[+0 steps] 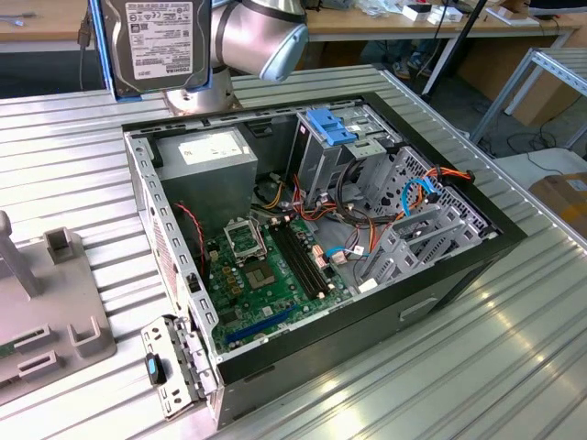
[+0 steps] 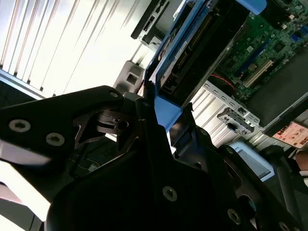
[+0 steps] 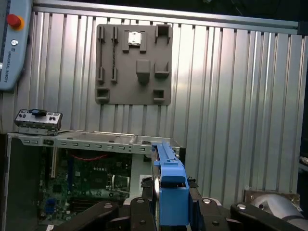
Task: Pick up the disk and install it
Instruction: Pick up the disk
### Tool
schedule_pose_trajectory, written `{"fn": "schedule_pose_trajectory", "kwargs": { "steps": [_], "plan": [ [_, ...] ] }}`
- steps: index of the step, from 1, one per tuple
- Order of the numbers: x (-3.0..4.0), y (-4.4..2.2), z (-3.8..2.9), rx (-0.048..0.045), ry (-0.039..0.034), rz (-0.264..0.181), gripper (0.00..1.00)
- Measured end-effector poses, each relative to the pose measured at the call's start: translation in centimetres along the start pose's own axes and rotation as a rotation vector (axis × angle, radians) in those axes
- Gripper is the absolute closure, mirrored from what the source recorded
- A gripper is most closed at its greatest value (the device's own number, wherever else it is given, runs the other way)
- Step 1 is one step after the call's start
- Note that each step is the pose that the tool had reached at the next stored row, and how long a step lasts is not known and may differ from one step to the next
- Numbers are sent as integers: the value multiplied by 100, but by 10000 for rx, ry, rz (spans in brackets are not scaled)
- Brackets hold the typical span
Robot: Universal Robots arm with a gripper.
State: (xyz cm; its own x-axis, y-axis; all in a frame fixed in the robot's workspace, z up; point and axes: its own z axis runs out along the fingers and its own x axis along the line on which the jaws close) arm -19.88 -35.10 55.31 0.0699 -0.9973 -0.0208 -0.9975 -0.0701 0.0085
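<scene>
One disk (image 1: 151, 41) pinched in my end effector (image 3: 169, 212), up at 11 o'clock of case (image 1: 431, 293). Transit step; insertion needs rails (image 3: 171, 185) squared to cage (image 1: 367, 176).

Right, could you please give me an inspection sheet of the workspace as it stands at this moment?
Surface: ribbed metal table carrying an open computer case.
Job's things: disk held upright in the air, not yet in the case.
Clutter: grey fixture plate at the exterior view's left; small panel part by the case's near corner.
Grippers: tool shut on the disk, its fingers either side of the blue rail in the first wrist view.
Cables: coloured wire bundles inside the case.
Surroundings: wooden benches behind; cardboard box at the exterior view's right.
</scene>
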Motion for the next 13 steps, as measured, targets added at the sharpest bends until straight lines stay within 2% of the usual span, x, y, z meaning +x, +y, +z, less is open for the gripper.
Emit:
{"fn": "schedule_pose_trajectory", "kwargs": {
  "steps": [1,9,13],
  "plan": [
    [6,-102,0,1,-1,-14,64],
    [19,-359,-3,-1,-5,-66,64],
    [29,-526,-4,0,-9,-96,64]
  ]
}}
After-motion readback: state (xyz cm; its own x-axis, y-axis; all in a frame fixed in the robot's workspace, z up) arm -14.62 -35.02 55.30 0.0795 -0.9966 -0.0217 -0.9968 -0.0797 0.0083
